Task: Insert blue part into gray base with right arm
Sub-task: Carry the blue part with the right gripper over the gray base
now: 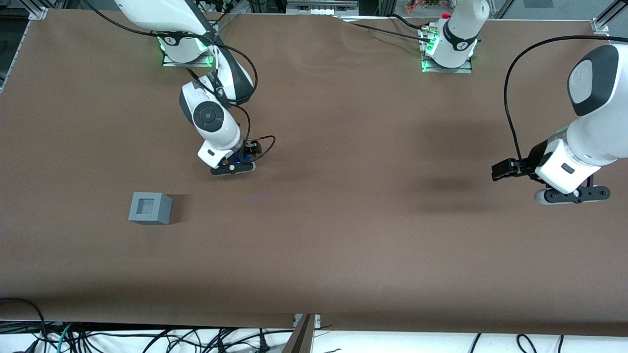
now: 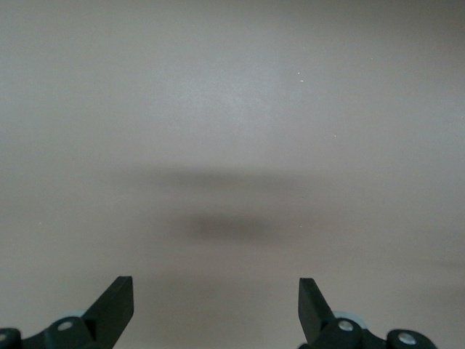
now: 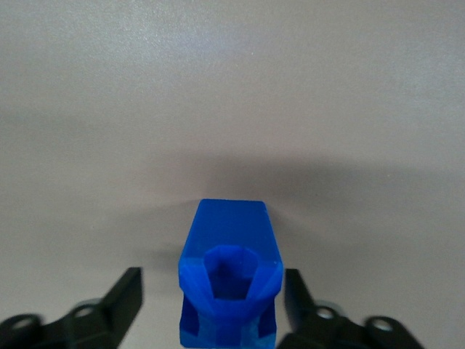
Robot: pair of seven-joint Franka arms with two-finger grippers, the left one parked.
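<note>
Here the gripper (image 3: 211, 294) stands open around the blue part (image 3: 229, 280), fingers (image 3: 127, 294) clear of it. The gray base (image 1: 150, 208) sits nearer the worktop's (image 1: 343, 245) front edge.

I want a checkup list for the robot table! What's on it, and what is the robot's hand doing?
Surface: brown table, bare and smooth.
Job's things: blue part sits between the tool's fingers; gray base stands alone, recess up and unfilled, nearer the front camera than the tool.
Clutter: nothing seen.
Grippers: right arm's tool is apart from the base; there are gaps between its fingers and the part.
Cables: loose cables lie past the table's near edge.
Surroundings: metal frame corners.
</note>
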